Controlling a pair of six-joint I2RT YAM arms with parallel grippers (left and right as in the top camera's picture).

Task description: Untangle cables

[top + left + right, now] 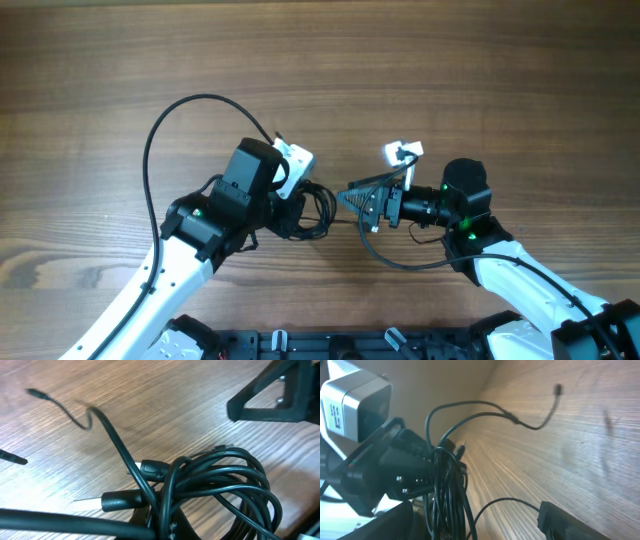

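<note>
Several tangled black cables [318, 207] sit at the overhead view's centre, clamped in the left gripper [297, 210], likely anchoring them; the right gripper [348, 196], jaws apart, hovers just right to pull strands.

Quantities: one knotted bundle of cables [320, 208], cord count indeterminable; one left tool [297, 204]; one right tool [352, 197]; one surface [500, 60].

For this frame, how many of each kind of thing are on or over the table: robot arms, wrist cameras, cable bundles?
Robot arms: 2
White wrist cameras: 2
Cable bundle: 1
Total: 5
</note>
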